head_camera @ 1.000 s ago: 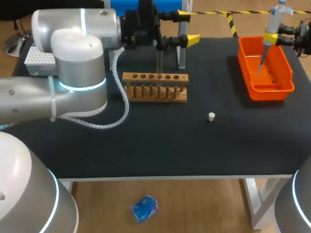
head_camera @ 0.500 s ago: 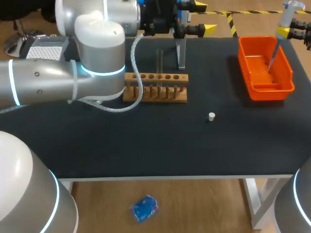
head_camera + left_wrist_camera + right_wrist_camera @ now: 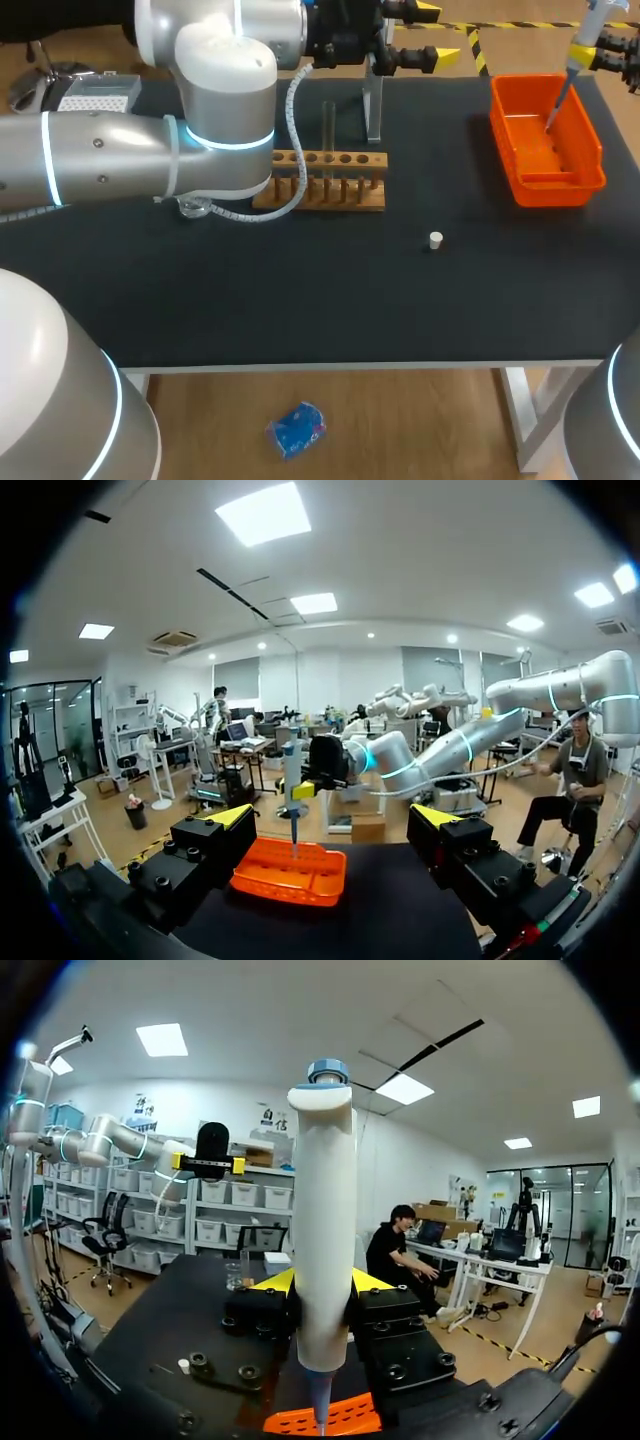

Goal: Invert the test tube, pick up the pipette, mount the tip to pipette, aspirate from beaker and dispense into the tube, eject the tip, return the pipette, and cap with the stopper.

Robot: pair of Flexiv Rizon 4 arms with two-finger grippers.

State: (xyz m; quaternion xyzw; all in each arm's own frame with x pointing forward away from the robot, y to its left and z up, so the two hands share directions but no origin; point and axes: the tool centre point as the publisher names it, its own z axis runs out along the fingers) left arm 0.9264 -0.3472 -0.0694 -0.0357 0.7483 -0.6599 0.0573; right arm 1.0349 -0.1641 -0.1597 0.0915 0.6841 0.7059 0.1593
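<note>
1. Where the head view looks down, the dark table [image 3: 330,300] fills most of the frame and carries the items below.
2. Left arm [image 3: 150,170]: enters at the left edge and crosses the upper left of the frame.
3. Bin [image 3: 545,190]: orange, on the table at the upper right.
4. Rack [image 3: 320,195]: wooden, with a row of holes, left of centre in the upper half.
5. Tip box [image 3: 95,95]: white, upper left, partly hidden by the left arm.
6. Left gripper [image 3: 432,32]: at top centre, beyond the rack. Fingers spread wide, nothing between them. Its own wrist view shows the same gap, with the bin ahead and well apart.
7. Right gripper [image 3: 322,1282]: at the upper right corner in the head view. It is clamped on the pipette [image 3: 583,40], and its wrist view shows both yellow tips pressed against the white body from two sides.
8. Pipette: slightly tilted, thin lower end hanging within the bin's opening. Contact with the bin cannot be told.
9. Clear vessel [image 3: 373,105]: short, just left of the rack, partly under the left arm.
10. Tube [image 3: 328,125]: upright in the rack, rising above it near mid-row.
11. Stopper [image 3: 436,240]: small, white, alone on the table at the rack's lower right, well apart from the tube.
</note>
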